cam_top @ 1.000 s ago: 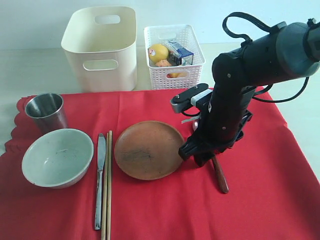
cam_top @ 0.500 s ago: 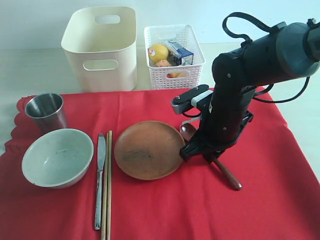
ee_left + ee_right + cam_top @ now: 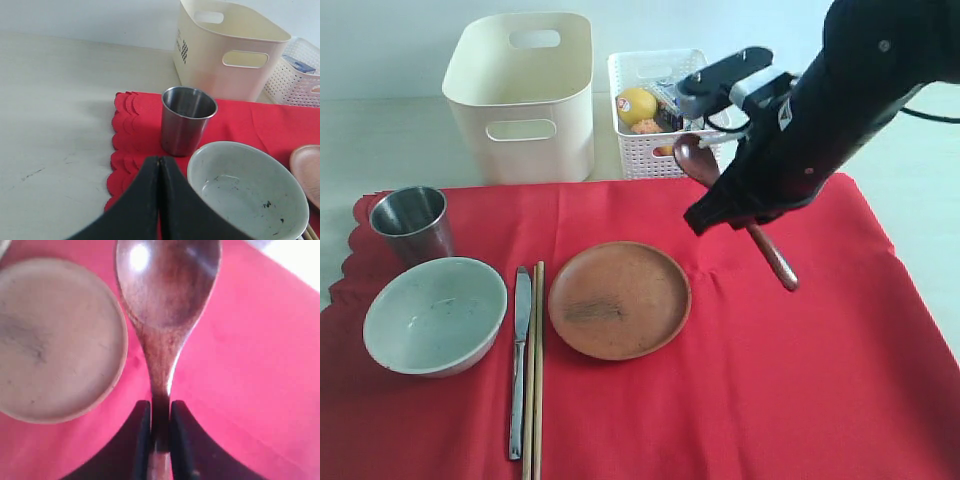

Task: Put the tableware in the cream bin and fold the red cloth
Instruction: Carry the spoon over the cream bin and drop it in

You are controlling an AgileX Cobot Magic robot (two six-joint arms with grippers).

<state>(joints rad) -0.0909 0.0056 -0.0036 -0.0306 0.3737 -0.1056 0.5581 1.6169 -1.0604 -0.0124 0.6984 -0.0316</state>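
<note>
**A:** Where's the spoon [image 3: 695,155]?

**B:** In the air, up and to the right of the plate [image 3: 619,299]. The right gripper [image 3: 157,412] pinches its handle between both fingers. The scoop end points toward the basket [image 3: 705,140] behind the plate, and the handle slants down. It looks clear of the cloth [image 3: 800,380], though height is hard to judge.

**A:** And the left gripper [image 3: 159,160]?

**B:** Fingers pressed together, nothing between them. It's well left of the plate, near the cup [image 3: 410,222] and bowl [image 3: 435,315].

**A:** The rest?

**B:** The knife [image 3: 519,360] and chopsticks [image 3: 533,380] lie side by side just left of the plate. The bowl is beyond them, with the cup behind it. All sit on the cloth, which lies spread flat. The bin [image 3: 520,95] stands behind and left of the plate, off the cloth.
</note>
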